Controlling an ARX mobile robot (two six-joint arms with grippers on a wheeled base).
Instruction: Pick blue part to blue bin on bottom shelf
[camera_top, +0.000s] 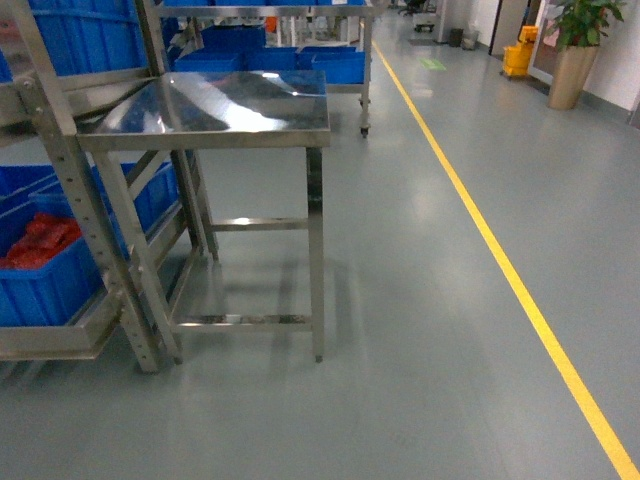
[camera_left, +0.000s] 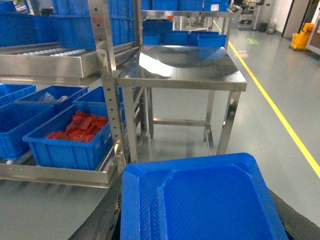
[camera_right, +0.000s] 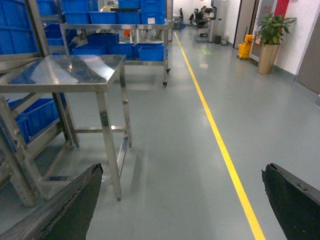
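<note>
The blue part (camera_left: 200, 200), a flat moulded blue plastic piece, fills the bottom of the left wrist view. My left gripper (camera_left: 200, 196) is shut on it, with a black finger (camera_left: 107, 215) showing at each side. Ahead and to the left is the bottom shelf (camera_left: 55, 174), a steel rack tier carrying blue bins. The nearest blue bin (camera_left: 70, 147) holds red packets, and the head view shows it at the left edge (camera_top: 40, 285). My right gripper (camera_right: 182, 170) is open over bare floor with nothing between its fingers. The head view shows neither gripper.
A small steel table (camera_top: 220, 105) stands directly ahead beside the rack's perforated upright (camera_top: 95, 230). A yellow floor line (camera_top: 520, 290) runs along the right. More blue bins (camera_left: 15, 125) sit further left on the shelf. A potted plant (camera_top: 575, 50) stands far right.
</note>
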